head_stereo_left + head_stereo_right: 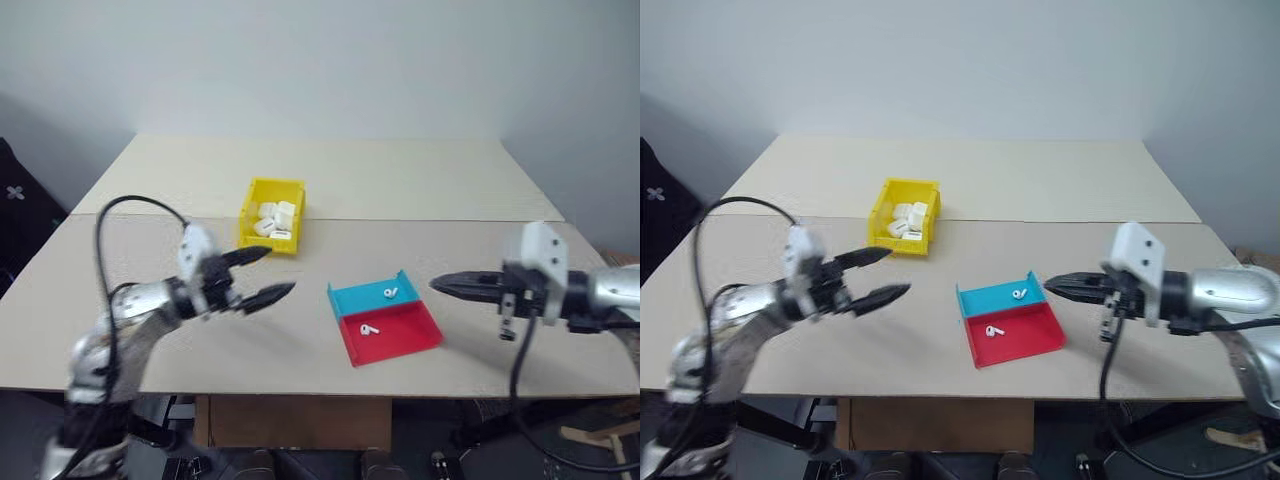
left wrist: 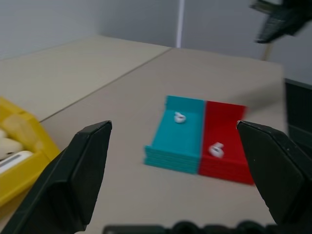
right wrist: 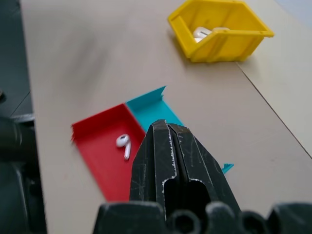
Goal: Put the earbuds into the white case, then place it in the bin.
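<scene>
No brand, label or writing can be read on anything here.

The left tool hovers over the pale bench with its two black fingers spread wide and nothing between them. Just beyond its upper finger sits the bin, a yellow open-topped box. Several white cases lie piled inside it; their number is hard to tell, and whether their lids are shut cannot be made out.

Between the two tools, closer to the right one, a shallow blue tray and a shallow red tray lie side by side, touching along one long edge. Each carries a single loose earbud: the one in the blue tray lies near its far right corner, the other in the red tray rests near the middle, toward the edge shared with the blue. The left wrist view looks between its open fingers straight at both trays and shows one earbud in each.

The right tool points at the trays from the other side, its fingers pressed together with nothing held. In its wrist view the closed fingers cover part of the blue tray, the red tray's earbud lies just beside them, and the bin stands well beyond.
</scene>
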### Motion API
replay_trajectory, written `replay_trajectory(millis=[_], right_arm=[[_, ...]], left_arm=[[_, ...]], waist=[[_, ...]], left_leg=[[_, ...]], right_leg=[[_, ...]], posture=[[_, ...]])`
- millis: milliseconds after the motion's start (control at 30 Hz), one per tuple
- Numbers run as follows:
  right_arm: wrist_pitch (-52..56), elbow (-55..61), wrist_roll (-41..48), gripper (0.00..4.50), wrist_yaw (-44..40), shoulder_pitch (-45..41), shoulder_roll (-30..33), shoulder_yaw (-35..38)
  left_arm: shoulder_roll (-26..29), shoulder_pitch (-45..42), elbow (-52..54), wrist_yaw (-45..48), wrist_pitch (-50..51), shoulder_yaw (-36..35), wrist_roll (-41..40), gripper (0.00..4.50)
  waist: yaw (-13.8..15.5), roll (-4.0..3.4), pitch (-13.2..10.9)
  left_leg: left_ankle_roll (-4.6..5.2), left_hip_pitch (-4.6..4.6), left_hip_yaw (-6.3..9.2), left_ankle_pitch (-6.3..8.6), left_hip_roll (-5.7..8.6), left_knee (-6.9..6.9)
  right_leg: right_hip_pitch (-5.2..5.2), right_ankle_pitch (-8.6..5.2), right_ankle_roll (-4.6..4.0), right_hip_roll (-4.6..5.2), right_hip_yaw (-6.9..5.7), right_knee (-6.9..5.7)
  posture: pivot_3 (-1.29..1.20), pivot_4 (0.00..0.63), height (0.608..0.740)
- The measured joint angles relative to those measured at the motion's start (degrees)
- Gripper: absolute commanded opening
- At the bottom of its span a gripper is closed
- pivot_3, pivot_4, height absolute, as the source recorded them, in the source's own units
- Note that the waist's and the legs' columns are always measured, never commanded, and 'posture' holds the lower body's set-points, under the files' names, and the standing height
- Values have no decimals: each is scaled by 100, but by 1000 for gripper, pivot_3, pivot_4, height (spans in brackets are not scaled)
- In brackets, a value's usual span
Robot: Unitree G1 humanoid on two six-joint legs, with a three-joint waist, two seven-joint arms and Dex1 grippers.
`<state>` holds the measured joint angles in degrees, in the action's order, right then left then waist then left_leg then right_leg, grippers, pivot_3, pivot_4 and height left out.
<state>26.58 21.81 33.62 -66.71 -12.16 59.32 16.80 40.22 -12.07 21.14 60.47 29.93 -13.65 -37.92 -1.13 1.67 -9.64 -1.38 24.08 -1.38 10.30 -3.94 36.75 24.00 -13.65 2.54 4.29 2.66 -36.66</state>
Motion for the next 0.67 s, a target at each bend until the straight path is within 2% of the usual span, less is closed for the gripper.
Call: replay_trajectory(millis=[67,200,433,667], right_arm=[[-136,-274,-98,0,-202,138,167,122],[-369,-664,-370,0,-317,498,293,403],[-633,-911,-830,0,-162,1248,183,478],[-904,-1485,-1025,0,-281,830,315,419]], left_arm=[[510,537,119,474,7,-429,-219,4449],[1080,1355,-140,1051,103,-1112,-373,4449],[1303,2023,-444,1240,-227,-1582,-46,4449],[1238,2197,-185,1212,-254,-2002,-167,4449]], waist=[[7,0,0],[31,0,0],[42,1,1],[7,1,1]], left_leg=[[0,-7,-9,0,0,3],[0,-10,-12,0,0,4],[-5,17,-14,4,0,2],[-5,3,-17,5,-3,2]], right_leg=[[2,4,-12,5,1,-1],[7,3,-17,8,1,-1],[21,-15,-10,8,2,2],[17,-15,-11,7,3,-4]], posture=[[0,150,740],[0,150,740],[0,150,740],[0,150,740]])
